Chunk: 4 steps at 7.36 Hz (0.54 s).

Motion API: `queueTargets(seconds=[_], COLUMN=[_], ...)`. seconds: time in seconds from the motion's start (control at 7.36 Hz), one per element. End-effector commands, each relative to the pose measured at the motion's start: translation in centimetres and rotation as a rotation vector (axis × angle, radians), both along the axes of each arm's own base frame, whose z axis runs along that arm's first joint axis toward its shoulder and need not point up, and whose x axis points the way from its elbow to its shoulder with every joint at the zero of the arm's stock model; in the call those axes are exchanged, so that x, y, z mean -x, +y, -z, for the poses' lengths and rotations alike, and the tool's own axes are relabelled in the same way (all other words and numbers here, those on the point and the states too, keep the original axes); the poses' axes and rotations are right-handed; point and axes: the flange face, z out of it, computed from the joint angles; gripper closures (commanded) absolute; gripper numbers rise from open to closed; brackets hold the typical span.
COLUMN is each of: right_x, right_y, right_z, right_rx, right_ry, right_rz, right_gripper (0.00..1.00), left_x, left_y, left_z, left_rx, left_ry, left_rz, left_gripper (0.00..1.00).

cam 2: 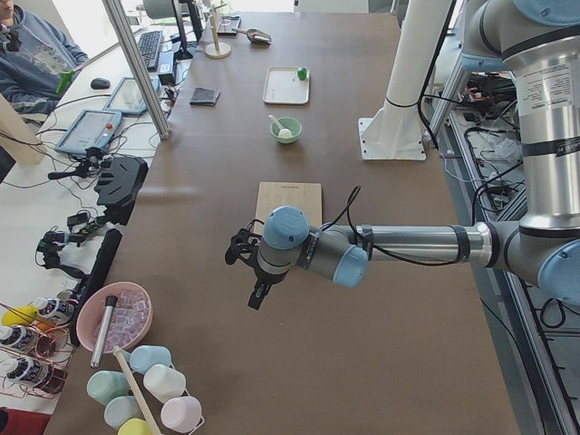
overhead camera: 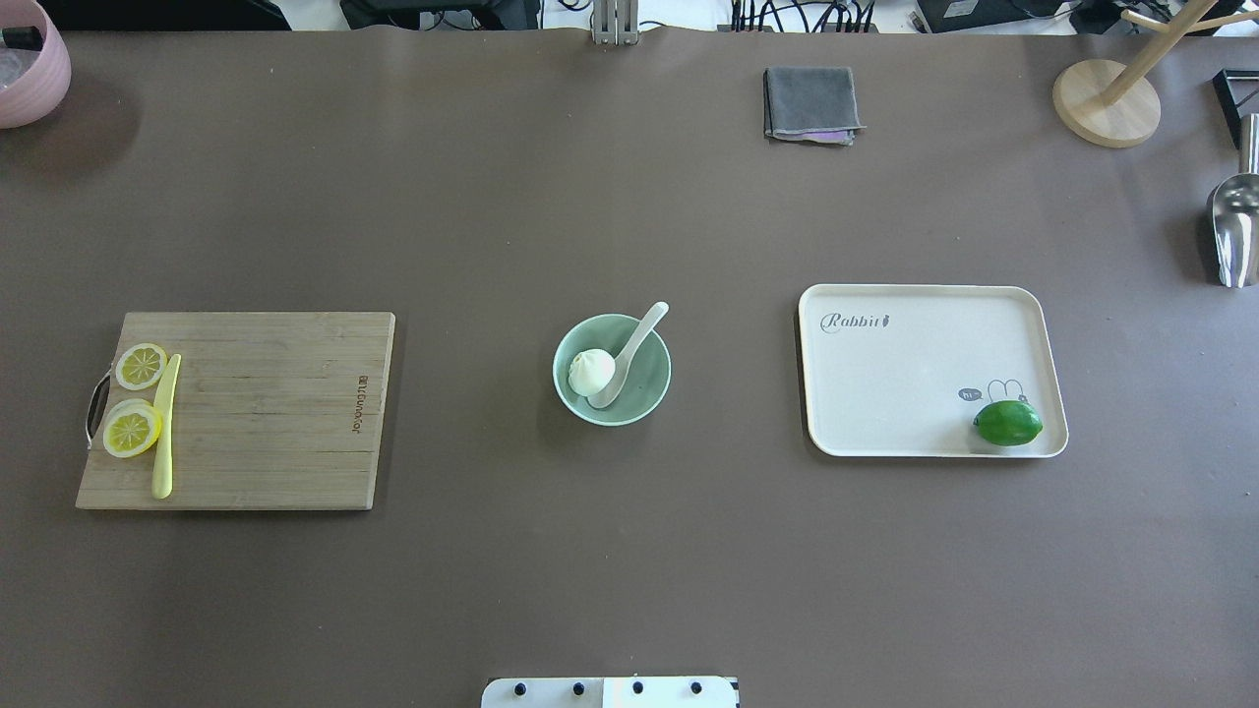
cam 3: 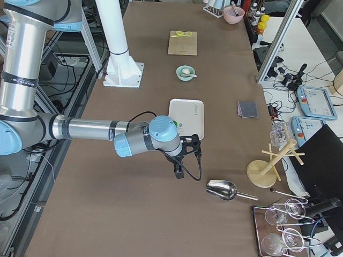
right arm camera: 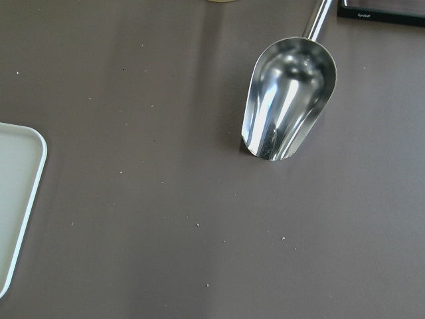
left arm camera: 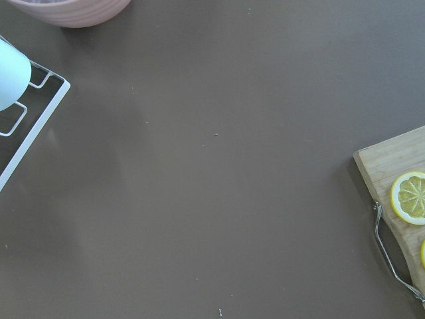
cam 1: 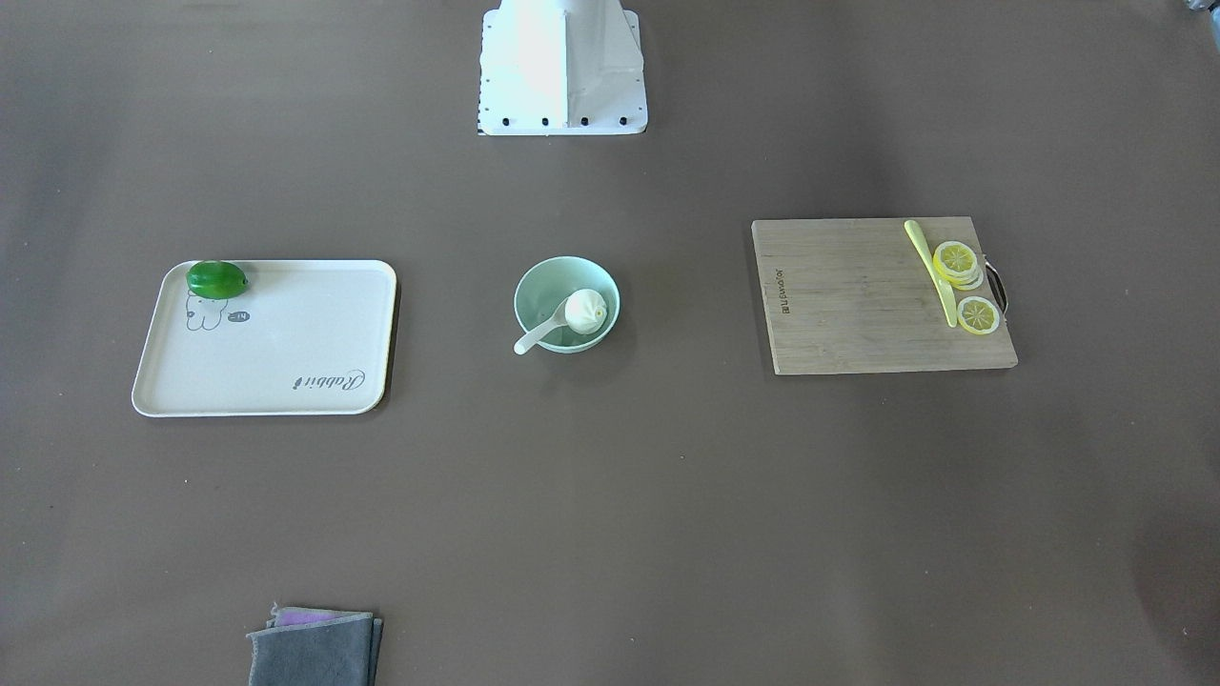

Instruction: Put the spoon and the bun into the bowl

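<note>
Nearest the robot, both arms hang over the table near its two ends, well apart from the task's things. The left gripper (cam 2: 256,294) and right gripper (cam 3: 179,171) show only in the side views, so we cannot tell how their jaws stand. We see nothing in either one.

Mid-table: the bowl (overhead camera: 641,399) sits between the cutting board (overhead camera: 256,413) on the robot's left and the tray (overhead camera: 915,364) on its right. The bun (overhead camera: 591,372) lies inside the bowl. The spoon (overhead camera: 637,339) has its scoop down in the bowl, touching the bun, and its handle leans over the far rim. We judge both placements done.

Handling, as we judge it: the spoon looks light, stiff and slick, so take it by the exposed handle. The bun looks soft and squashable, so pinch it lightly across its sides, below the pleats.

Lemon slices (overhead camera: 133,430) and a yellow knife (overhead camera: 164,433) lie on the board, a lime (overhead camera: 1007,423) on the tray.

Farthest: a folded cloth (overhead camera: 809,101).
</note>
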Motion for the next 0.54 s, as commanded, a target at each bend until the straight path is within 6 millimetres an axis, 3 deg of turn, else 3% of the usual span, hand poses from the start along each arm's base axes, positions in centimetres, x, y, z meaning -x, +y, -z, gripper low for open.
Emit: queueTargets(seconds=[0.0, 0.27, 0.41], right_x=[0.0, 0.1, 0.1], right_y=[-0.1, -0.1, -0.1], right_z=[0.0, 0.0, 0.0], right_rx=[0.000, -0.001, 0.000], right_ry=[0.001, -0.001, 0.000], right_rz=[-0.002, 0.002, 0.000], right_gripper=[0.00, 0.00, 0.00], left_x=[0.0, 0.1, 0.0], left_y=[-0.1, 0.3, 0.5], left_z=[0.7, 0.7, -0.4], left_rx=[-0.052, -0.056, -0.029], left_ry=[0.001, 0.001, 0.009], left_rz=[0.001, 0.002, -0.005], left_gripper=[0.01, 0.01, 0.01])
